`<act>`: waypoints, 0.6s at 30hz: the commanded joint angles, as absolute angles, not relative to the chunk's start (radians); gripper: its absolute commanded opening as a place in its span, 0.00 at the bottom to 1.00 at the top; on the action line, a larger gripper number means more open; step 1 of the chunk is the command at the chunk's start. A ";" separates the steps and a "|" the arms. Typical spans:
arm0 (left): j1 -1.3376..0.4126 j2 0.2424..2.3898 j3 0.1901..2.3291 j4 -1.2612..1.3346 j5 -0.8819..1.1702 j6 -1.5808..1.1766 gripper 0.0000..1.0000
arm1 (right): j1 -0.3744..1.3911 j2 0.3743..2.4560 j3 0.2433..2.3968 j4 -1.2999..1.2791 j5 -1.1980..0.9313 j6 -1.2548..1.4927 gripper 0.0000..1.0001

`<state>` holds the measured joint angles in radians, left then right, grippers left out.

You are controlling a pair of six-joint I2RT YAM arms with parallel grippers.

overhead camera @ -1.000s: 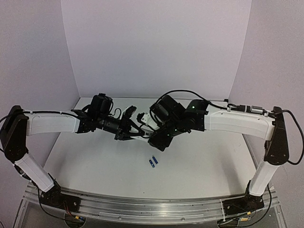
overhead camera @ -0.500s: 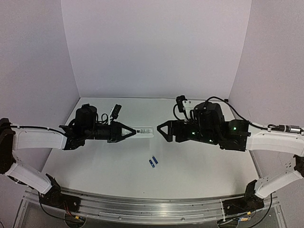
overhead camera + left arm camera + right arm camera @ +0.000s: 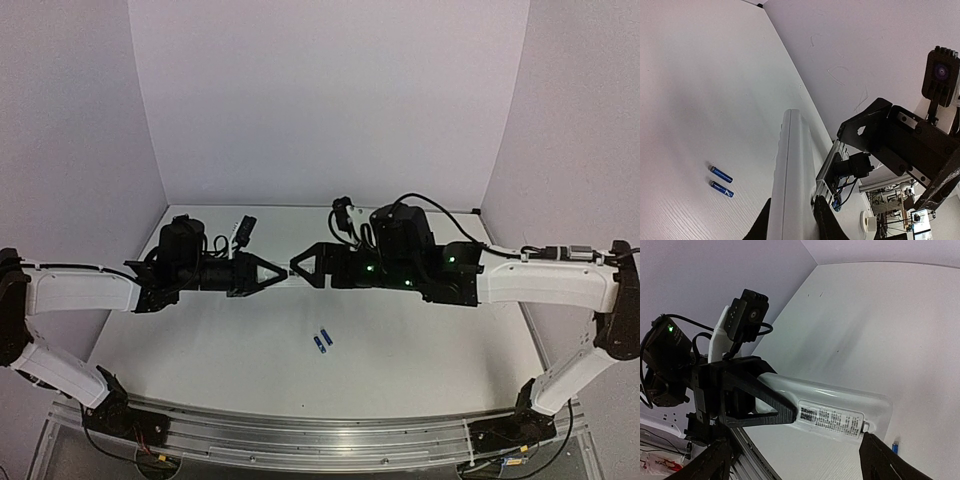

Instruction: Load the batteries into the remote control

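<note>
Left gripper is clenched on the remote, gripping one end and holding it up off the table. In the top view the remote's long axis runs along the 9-to-3 line. The held end is at 9 o'clock, and the free end points to 3 o'clock, straight at the right gripper.

That gripper is released, with its jaws spread wide, and it faces 9 o'clock, nose to nose with the left one. The free end sits right at its mouth, but whether a finger touches it yet, I cannot tell.

From the right wrist the remote shows a face with a printed label. I cannot make out from here whether the battery recess is uncovered.

The batteries lie side by side on the table at about 5 o'clock from the remote, well apart from both grippers. They are near the table's middle, so neither arm is clearly closer.

My read is that the next move depends on that head-on line-up — the right jaws only need to travel along the remote's own axis to take its free end. The right gripper is also the only one empty, so it looks the likelier one to fetch the cells.
</note>
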<state>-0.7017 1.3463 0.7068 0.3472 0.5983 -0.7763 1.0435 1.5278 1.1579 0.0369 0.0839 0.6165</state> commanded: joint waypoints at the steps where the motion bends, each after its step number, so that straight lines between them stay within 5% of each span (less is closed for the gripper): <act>1: -0.707 1.324 0.751 0.371 0.594 -0.752 0.00 | 1.044 1.555 1.218 0.048 0.075 0.634 0.85; 18: -0.706 1.341 0.761 0.386 0.613 -0.748 0.00 | 1.045 1.608 1.240 0.007 0.125 0.642 0.84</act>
